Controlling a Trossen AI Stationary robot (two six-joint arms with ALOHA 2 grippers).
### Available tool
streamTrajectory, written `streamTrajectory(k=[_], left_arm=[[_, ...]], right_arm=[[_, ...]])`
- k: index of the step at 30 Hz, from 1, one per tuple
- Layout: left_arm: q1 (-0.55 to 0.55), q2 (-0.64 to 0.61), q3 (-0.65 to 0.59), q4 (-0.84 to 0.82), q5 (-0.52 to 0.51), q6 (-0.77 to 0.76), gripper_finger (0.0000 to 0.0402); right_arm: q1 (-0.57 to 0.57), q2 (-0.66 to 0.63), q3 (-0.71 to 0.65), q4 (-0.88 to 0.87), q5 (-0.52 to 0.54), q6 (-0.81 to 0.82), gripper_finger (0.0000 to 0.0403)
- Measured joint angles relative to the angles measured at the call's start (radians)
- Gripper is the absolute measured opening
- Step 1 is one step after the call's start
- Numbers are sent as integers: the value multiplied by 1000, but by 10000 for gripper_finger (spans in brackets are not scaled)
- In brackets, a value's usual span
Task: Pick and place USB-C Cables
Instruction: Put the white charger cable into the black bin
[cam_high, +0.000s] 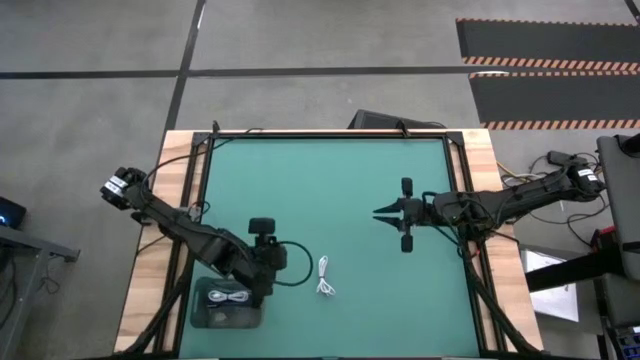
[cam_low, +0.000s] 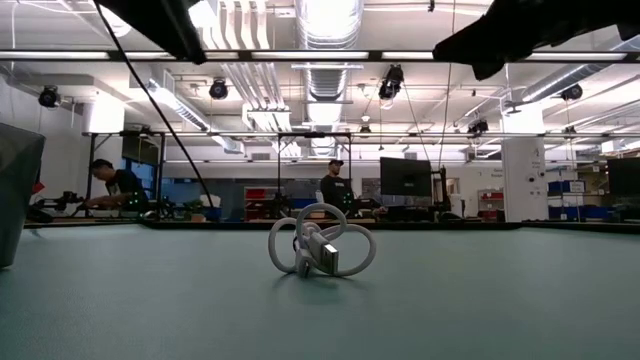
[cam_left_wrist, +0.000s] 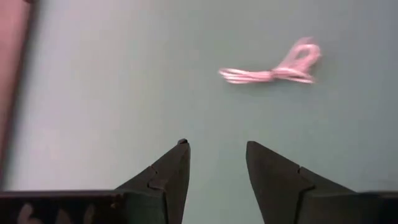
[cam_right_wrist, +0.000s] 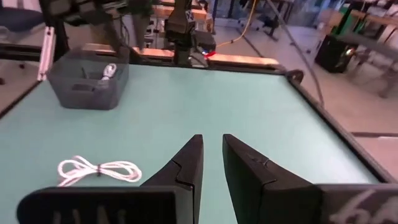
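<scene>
One white coiled USB-C cable (cam_high: 325, 277) lies loose on the green mat near the table's near edge; it also shows in the low view (cam_low: 320, 247), the left wrist view (cam_left_wrist: 273, 70) and the right wrist view (cam_right_wrist: 99, 169). A second white cable (cam_high: 230, 297) lies inside the dark bin (cam_high: 203, 318). Black cables run along both arms. My left gripper (cam_left_wrist: 216, 144) is open and hovers over the mat beside the bin, left of the loose cable. My right gripper (cam_high: 380, 212) hangs over the mat's right half, pointing left, with a narrow gap between its fingers (cam_right_wrist: 212, 138).
The dark bin (cam_right_wrist: 87, 81) sits at the mat's near-left corner, also at the low view's left edge (cam_low: 15, 190). Wooden borders and black frame rails (cam_high: 470, 200) ring the mat. People stand at benches in the room beyond the table.
</scene>
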Motion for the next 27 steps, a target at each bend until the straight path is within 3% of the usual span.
streamTrajectory(k=[5,12,19,27], left_arm=[[13,1,-3,38,-139,95,141],[36,2,-19,157,-149,209,141],[42,2,-20,175,-257,212,141],[43,2,-21,176,-302,212,141]], right_arm=[[30,57,0,41,-21,73,52],[55,151,34,36,-22,131,52],[55,255,100,30,-26,107,52],[52,333,143,-1,-101,104,52]])
